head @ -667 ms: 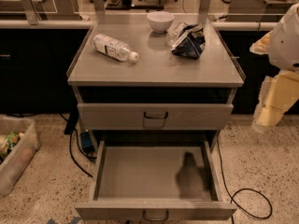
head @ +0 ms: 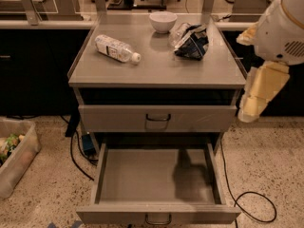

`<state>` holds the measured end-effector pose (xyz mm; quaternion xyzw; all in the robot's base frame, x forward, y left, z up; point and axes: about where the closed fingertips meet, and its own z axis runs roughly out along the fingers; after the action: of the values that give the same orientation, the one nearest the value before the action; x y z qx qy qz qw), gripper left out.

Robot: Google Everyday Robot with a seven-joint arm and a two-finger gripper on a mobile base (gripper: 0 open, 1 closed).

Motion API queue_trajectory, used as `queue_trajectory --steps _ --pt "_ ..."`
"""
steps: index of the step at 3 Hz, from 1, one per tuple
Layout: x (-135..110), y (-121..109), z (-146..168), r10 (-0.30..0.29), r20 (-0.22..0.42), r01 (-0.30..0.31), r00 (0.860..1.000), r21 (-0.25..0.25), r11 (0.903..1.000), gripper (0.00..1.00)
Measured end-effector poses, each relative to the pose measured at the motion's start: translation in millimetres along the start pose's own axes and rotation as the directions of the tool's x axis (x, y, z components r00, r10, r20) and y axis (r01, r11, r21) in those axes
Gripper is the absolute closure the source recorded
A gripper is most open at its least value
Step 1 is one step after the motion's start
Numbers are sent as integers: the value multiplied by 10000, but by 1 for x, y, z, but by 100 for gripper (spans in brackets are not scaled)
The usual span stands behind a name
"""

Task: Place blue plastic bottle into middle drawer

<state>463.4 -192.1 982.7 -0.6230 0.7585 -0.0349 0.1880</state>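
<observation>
— Blue plastic bottle (head: 117, 49): where?
— On its side, left on the grey metal cabinet top (head: 156, 72).
— The arm?
— Right of the cabinet. Its cream gripper (head: 259, 96) hangs pointing down; it's spread open.
— Nearby?
— A round white bowl (head: 163, 21) and a crinkled snack bag (head: 192, 42). The middle drawer (head: 142, 175), a shallow tray, stands pulled out.
</observation>
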Motion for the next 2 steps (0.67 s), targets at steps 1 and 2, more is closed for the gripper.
queue_trajectory --steps 1,2 --pt "-45 -41 16 -861 556 839 9947 415 9956 0" --pt "-103 -102 38 -1694 979 1612 9807 858 9832 0"
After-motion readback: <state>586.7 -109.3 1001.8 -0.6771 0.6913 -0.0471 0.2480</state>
